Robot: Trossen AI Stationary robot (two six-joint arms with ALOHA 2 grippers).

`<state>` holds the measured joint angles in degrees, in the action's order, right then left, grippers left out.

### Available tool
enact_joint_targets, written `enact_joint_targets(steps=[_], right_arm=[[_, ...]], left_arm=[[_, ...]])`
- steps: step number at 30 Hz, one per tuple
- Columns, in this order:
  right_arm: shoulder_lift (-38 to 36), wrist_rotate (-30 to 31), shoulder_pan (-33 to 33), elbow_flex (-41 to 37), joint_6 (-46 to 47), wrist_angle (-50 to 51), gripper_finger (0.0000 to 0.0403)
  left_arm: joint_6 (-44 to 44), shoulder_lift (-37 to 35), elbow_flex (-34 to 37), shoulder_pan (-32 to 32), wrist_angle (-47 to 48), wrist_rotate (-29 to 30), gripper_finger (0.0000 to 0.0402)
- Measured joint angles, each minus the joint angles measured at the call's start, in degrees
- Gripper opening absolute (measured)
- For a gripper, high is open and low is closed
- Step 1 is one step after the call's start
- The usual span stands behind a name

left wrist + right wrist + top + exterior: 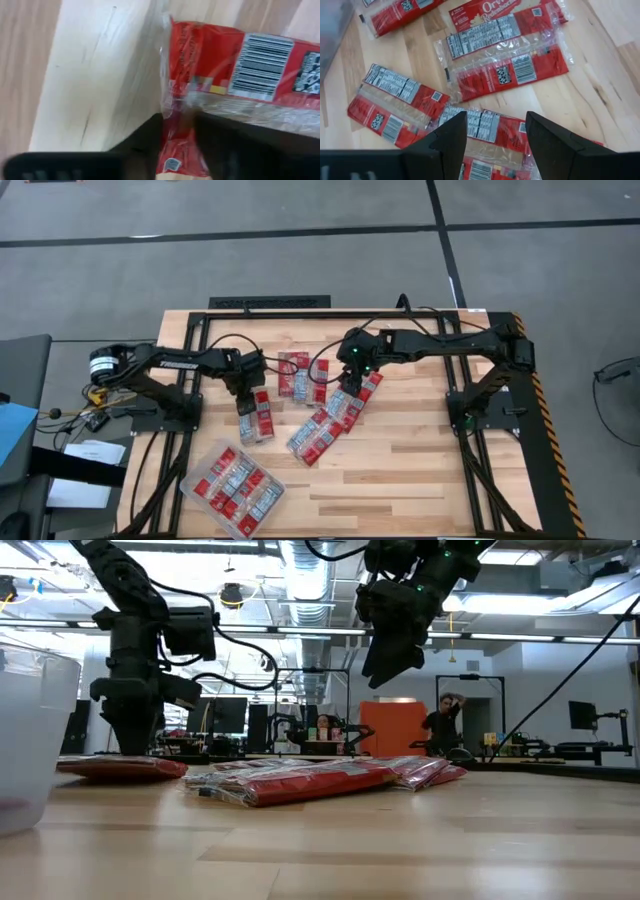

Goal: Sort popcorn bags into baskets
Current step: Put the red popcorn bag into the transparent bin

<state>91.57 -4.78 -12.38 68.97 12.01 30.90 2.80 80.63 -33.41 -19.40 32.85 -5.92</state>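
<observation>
My left gripper (246,398) is down at the table, closing on one red and white popcorn bag (260,420) that lies flat on the wood left of centre. In the low view it stands on that bag (120,767). My right gripper (350,387) hangs open above a loose heap of bags (325,425) at mid-table, well clear of them in the low view (390,665). Its fingers frame the bags (505,60) below. The clear tray (200,465) sits near the front left edge and holds several bags. My left gripper (177,125) is closing its two fingers about the bag at one short end, on the clear wrapper edge and the red strip beside it (176,107). It comes from above, pointing down. The bag (240,65) lies flat on the table.
Two more bags (293,375) lie toward the far side between the arms. The tray wall (25,740) shows at the near left in the low view. Bare wood spreads to the right of the heap and along the near edge. People stand in the room behind.
</observation>
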Motion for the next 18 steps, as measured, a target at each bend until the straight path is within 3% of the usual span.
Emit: enact_joint_targets(steps=[4,10,18], right_arm=[[0.00,0.35,-0.34,0.01,0.01,-0.37,0.0220],[-0.02,0.35,-1.47,0.02,-0.02,-0.07,0.0213],[-0.02,0.28,-2.92,0.02,-0.52,0.02,0.0201]], left_arm=[[2.10,-1.65,-0.24,-0.83,-0.23,0.03,0.0013],[8.92,-1.58,-2.01,-1.26,1.29,-0.49,0.0001],[12.49,-2.61,-10.69,-1.11,10.14,-1.18,0.0000]])
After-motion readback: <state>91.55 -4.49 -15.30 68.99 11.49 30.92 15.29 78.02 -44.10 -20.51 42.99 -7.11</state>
